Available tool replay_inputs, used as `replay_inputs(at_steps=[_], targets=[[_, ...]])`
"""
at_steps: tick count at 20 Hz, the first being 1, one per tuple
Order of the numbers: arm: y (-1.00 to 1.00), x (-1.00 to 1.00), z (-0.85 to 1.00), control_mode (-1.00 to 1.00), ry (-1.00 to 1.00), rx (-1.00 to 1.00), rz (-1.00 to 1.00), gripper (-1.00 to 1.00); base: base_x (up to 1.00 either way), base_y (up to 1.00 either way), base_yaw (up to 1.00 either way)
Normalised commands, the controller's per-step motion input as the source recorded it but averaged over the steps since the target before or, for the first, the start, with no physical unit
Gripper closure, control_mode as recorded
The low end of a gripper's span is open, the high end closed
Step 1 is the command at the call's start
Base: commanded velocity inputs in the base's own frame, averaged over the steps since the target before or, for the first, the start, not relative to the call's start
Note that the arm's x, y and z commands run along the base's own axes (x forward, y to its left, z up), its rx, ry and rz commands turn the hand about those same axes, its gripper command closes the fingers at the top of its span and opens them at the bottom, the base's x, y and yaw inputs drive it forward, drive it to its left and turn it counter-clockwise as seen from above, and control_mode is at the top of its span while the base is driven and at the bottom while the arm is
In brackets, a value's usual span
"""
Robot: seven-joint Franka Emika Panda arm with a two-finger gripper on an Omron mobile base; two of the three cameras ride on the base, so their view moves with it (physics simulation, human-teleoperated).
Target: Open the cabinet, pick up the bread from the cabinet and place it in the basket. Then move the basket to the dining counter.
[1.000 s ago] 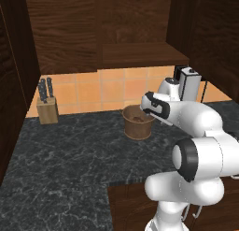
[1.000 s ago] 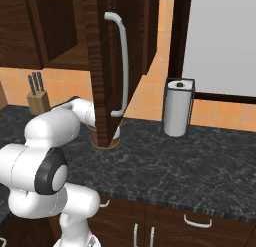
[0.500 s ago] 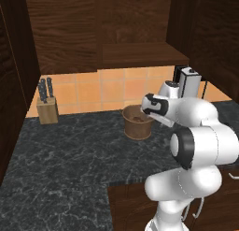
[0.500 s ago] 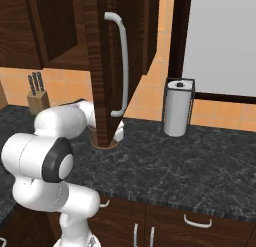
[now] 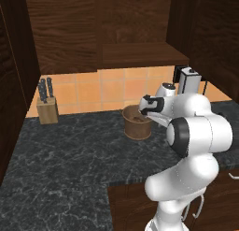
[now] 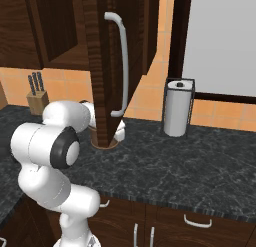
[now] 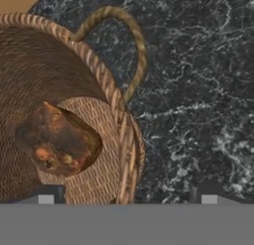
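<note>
The round woven basket [image 5: 137, 125] stands on the black counter below the cabinet [image 5: 140, 54], whose door [image 6: 102, 66] with its silver bar handle [image 6: 121, 66] hangs open. The bread [image 7: 59, 142], a small brown lump, lies on the basket's bottom [image 7: 94, 120]. My gripper [image 5: 145, 109] hovers over the basket's right rim. In the hand view my gripper [image 7: 127, 198] is open, one fingertip [image 7: 47, 197] over the inside and the other [image 7: 208, 197] over the counter outside. Nothing sits between them but the rim, near a side handle [image 7: 134, 45]. The dining counter is out of view.
A knife block [image 5: 46, 108] stands at the back left of the black marbled counter [image 5: 70, 150]. A paper towel holder [image 6: 177, 108] stands to the right of the basket. The open door juts out over the counter in front of the basket. Lower cabinet fronts [image 6: 165, 226] run below.
The arm's elbow has swung up and toward the right. The hand stays low over the basket's right rim, jaws still wide apart. Basket and bread have not moved.
</note>
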Motion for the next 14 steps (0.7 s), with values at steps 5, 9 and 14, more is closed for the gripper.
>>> replay_inputs(at_steps=[5,9,14], targets=[[0.06,0.08,-0.2,-1.0,0.0,0.0,0.0,-1.0,0.0,0.0,0.0],[0.16,0.05,-0.21,-1.0,0.0,0.0,0.0,-1.0,0.0,0.0,0.0],[0.33,0.0,-0.4,-1.0,0.0,0.0,0.0,1.0,0.0,0.0,0.0]])
